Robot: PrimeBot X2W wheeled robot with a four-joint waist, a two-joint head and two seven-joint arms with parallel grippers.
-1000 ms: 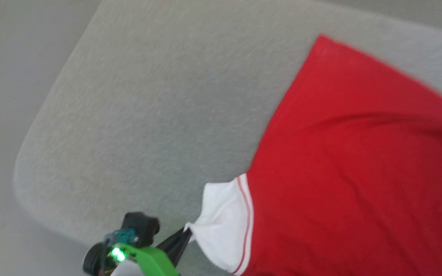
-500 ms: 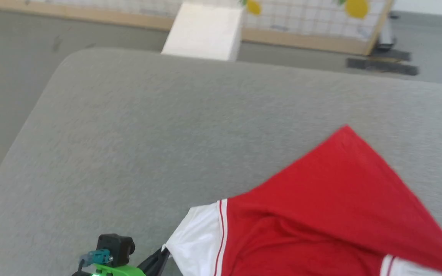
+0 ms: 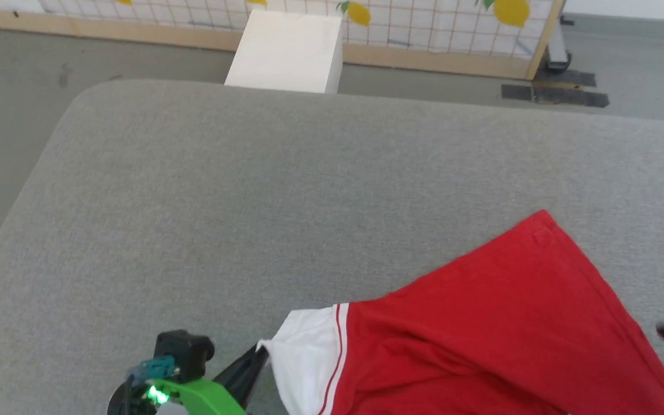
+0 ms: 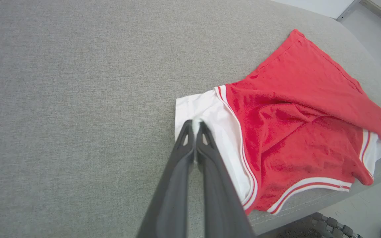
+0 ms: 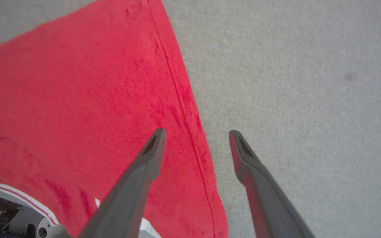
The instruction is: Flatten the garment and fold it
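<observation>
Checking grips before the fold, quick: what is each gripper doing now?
Left gripper: shut on the garment at its white sleeve.
Right gripper: open, holding nothing, over the garment's edge.

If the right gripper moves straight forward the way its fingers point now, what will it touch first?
Probably the hemmed edge of the garment, where it lies on the grey surface. The open right gripper straddles that edge, one finger over cloth, one over grey. Depth is unclear.

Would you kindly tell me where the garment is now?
In the head view, the garment lies lower right on the grey cushion, one white sleeve pinched by the left gripper.
</observation>
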